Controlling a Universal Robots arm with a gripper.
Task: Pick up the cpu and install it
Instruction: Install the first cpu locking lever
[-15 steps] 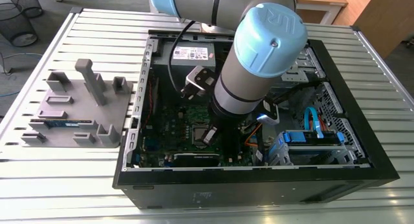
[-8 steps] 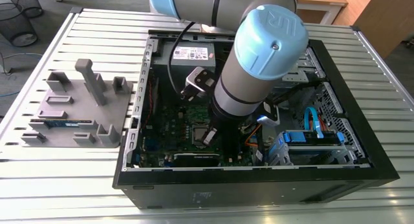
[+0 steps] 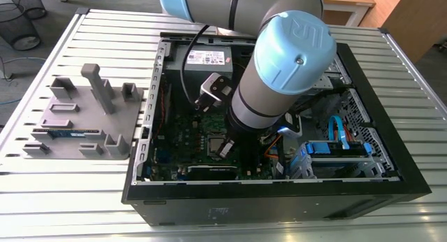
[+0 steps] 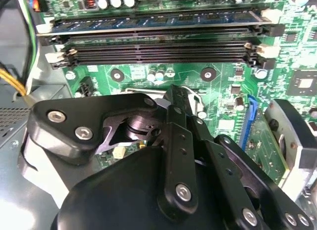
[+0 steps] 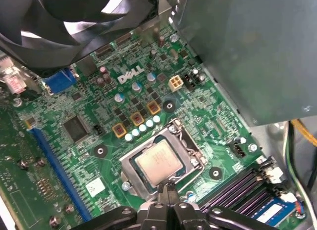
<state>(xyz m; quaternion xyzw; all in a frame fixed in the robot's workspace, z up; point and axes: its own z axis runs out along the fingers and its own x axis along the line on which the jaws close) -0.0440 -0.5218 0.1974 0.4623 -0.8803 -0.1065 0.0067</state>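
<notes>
**Exterior view.** The arm (image 3: pixel 279 69) reaches into the open computer case (image 3: pixel 391 163), which lies on the slatted desk (image 3: pixel 70 200). The jaws hang low over the motherboard (image 3: pixel 178 142). Well apart from the jaws, outside the case, the fixture plate (image 3: pixel 87 119) stands on the desk with a memory stick (image 3: pixel 66 132) lying on it.

**First wrist view.** The cpu (image 5: pixel 158 163) lies flat in its socket (image 5: pixel 187 141), silver top up, just ahead of the jaws. The jaws are clenched: the fingertips (image 5: pixel 165 193) meet and grasp nothing. They stand at the cpu's near edge; whether they touch it cannot be told. A fan (image 5: pixel 74 22) lies farther ahead of the jaws, and the memory slots (image 5: pixel 237 190) lie off to one side.

**Second wrist view.** The jaws, seen from behind, hang over the motherboard. The memory slots run crosswise beyond them.
</notes>
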